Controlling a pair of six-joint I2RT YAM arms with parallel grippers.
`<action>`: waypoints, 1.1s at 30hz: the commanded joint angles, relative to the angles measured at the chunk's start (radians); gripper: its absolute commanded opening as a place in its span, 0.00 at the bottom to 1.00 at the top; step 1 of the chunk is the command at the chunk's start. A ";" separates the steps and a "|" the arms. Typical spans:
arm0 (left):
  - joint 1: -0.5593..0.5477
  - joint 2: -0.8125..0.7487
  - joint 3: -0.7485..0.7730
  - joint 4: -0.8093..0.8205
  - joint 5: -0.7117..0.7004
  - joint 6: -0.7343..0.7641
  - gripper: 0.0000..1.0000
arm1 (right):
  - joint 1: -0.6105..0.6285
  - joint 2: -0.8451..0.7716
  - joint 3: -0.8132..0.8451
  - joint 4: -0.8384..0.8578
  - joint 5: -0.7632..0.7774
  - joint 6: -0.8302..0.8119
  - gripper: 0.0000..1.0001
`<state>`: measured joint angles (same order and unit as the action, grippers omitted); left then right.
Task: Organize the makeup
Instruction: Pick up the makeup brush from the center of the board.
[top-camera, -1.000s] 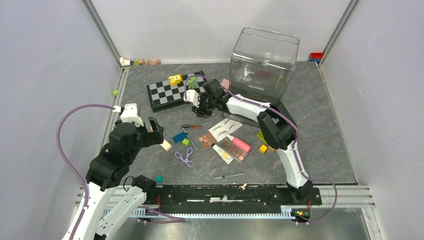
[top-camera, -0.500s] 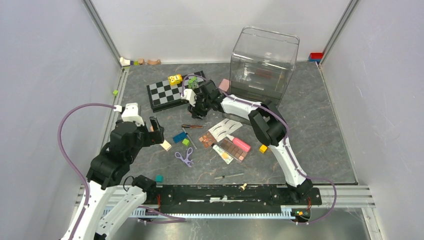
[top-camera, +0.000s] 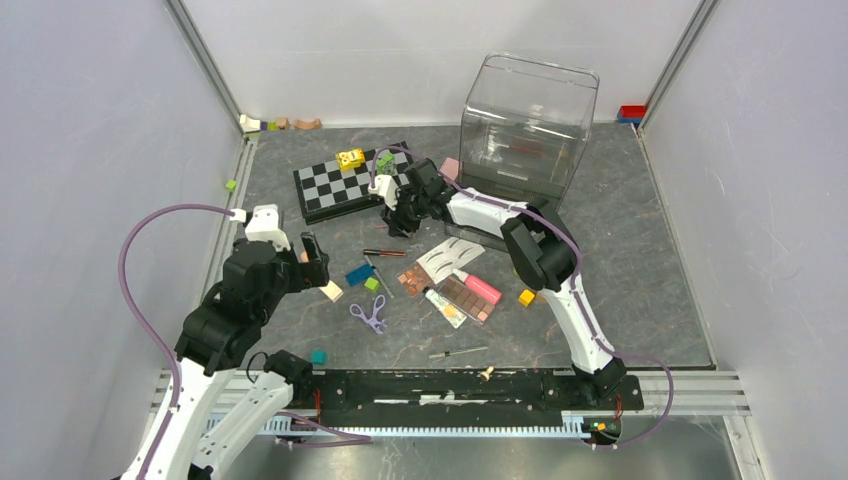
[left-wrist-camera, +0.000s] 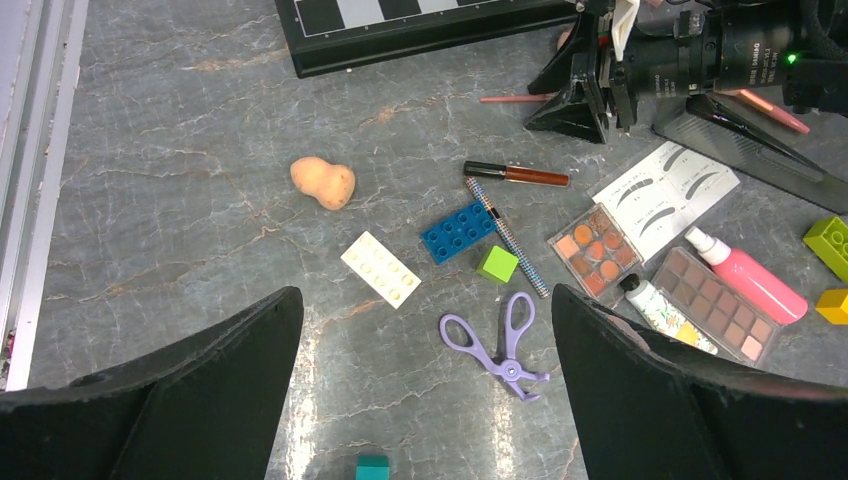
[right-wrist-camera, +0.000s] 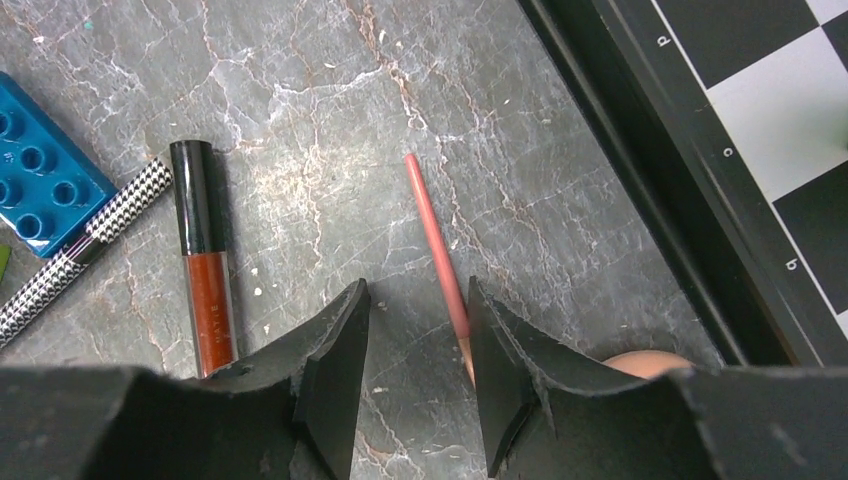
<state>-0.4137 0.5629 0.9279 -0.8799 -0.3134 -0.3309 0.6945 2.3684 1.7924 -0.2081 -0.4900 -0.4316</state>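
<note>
Since the pencil (right-wrist-camera: 432, 235) lies flat on the table (top-camera: 640, 250), just beside the chessboard (right-wrist-camera: 720, 150), we hold our right gripper (right-wrist-camera: 415, 300) low over it. Its fingers are partly apart and clamp nothing, and the pencil's near end sits in the gap, close to one finger. We judge this low stance suits a thin thing that offers little height to pinch.

Our left gripper (left-wrist-camera: 425, 292) hangs higher, fingers spread wide and empty, probably so that the two arms do not crowd each other.

The other makeup lies loose mid-table: gloss (right-wrist-camera: 205, 290), palette (left-wrist-camera: 715, 318), card (left-wrist-camera: 665, 195), pink tube (left-wrist-camera: 750, 280), cream tube (left-wrist-camera: 660, 308), curler (left-wrist-camera: 508, 366) and sponge (left-wrist-camera: 323, 182), mixed with toy bricks (left-wrist-camera: 458, 232). We take the clear box (top-camera: 528, 120) at the back to be its home, so nearly everything remains to be moved.
</note>
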 joint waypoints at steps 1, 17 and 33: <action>0.005 0.002 0.001 0.038 -0.018 -0.003 1.00 | -0.006 -0.013 -0.047 -0.179 0.058 0.022 0.46; 0.004 -0.006 -0.001 0.038 -0.015 -0.003 1.00 | -0.003 -0.201 -0.361 -0.028 0.119 0.188 0.04; 0.004 -0.009 0.000 0.038 -0.015 -0.004 1.00 | 0.067 -0.493 -0.507 0.163 0.173 0.173 0.00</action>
<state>-0.4137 0.5610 0.9276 -0.8799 -0.3134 -0.3309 0.7380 1.9812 1.2823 -0.1211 -0.3340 -0.2855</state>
